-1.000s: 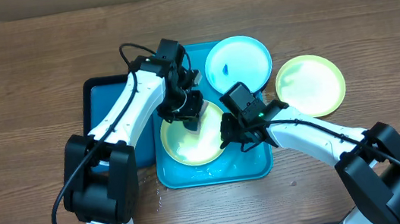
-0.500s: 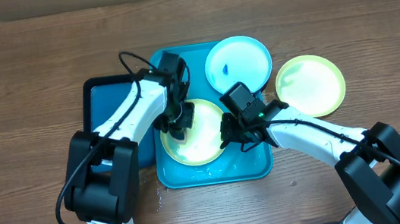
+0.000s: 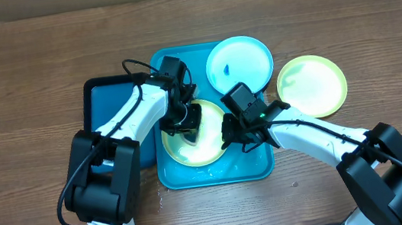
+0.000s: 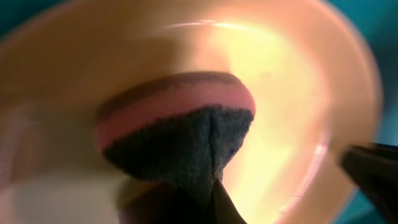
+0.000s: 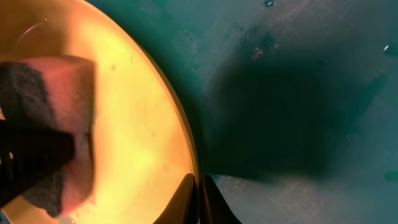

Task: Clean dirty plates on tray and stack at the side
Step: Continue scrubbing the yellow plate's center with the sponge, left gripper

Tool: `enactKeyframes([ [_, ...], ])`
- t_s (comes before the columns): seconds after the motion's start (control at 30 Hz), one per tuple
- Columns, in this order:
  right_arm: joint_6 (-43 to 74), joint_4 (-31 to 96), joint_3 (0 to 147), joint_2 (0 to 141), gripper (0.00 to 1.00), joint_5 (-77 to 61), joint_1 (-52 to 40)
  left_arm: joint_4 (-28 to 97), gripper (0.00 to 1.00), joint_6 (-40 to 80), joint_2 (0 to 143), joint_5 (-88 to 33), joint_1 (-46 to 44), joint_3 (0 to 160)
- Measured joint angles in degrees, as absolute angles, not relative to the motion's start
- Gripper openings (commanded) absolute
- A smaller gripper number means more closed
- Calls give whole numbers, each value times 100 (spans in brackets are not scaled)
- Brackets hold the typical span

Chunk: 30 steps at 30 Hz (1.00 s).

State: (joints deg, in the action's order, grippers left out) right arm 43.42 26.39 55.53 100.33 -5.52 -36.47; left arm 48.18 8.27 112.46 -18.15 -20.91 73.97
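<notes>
Left gripper (image 3: 188, 122) has slid a bit to the right across the yellow-green plate (image 3: 207, 147) since half a second ago; we see no change on the right arm or the other plates. Left fingers are clamped on a sponge (image 4: 177, 121), pink foam with a dark scouring face, pressed down onto that plate's pale centre. Right gripper (image 3: 228, 135) is pinched closed on the same plate's right rim; in the right wrist view the two tips meet over the rim edge, with the sponge at the far side of the plate. That plate lies flat in the near half of the turquoise tray (image 3: 257, 167), and we see water drops on the tray floor beside it. Light blue plate (image 3: 247, 62) sits at the tray's far right corner, overhanging the rim, with a small blue smear (image 3: 225, 69) on it. Second yellow-green plate (image 3: 311, 85) is on the table (image 3: 27, 72) just right of the tray. Dark blue tray (image 3: 104, 109) lies against the turquoise one's left side, partly under the left arm.
</notes>
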Motion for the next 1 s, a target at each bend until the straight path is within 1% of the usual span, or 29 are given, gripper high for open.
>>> enactKeyframes([
  [0.13, 4340, 2637, 5553, 10033, 4, -552, -3647, 4939, 4, 773, 11275, -2456, -2049, 7467],
  [0.3, 4342, 2646, 5553, 10033, 4, -556, -3647, 5570, 4, 731, 11319, -2596, -1870, 8103],
  [0.4, 4342, 2646, 5553, 10033, 4, -556, -3647, 5763, 4, 733, 11319, -2331, -1785, 8425],
  [0.53, 4342, 2637, 5553, 10033, 4, -554, -3647, 5957, 4, 760, 11319, -1643, -1765, 8466],
  [0.67, 4340, 2633, 5553, 10033, 4, -554, -3647, 5826, 4, 869, 11319, -1055, -1804, 8335],
  [0.87, 4340, 2628, 5553, 10033, 4, -554, -3647, 5502, 4, 1017, 11334, -742, -1868, 7784],
  [1.0, 4340, 2626, 5553, 10033, 4, -554, -3647, 5347, 4, 1059, 11365, -799, -1876, 7607],
])
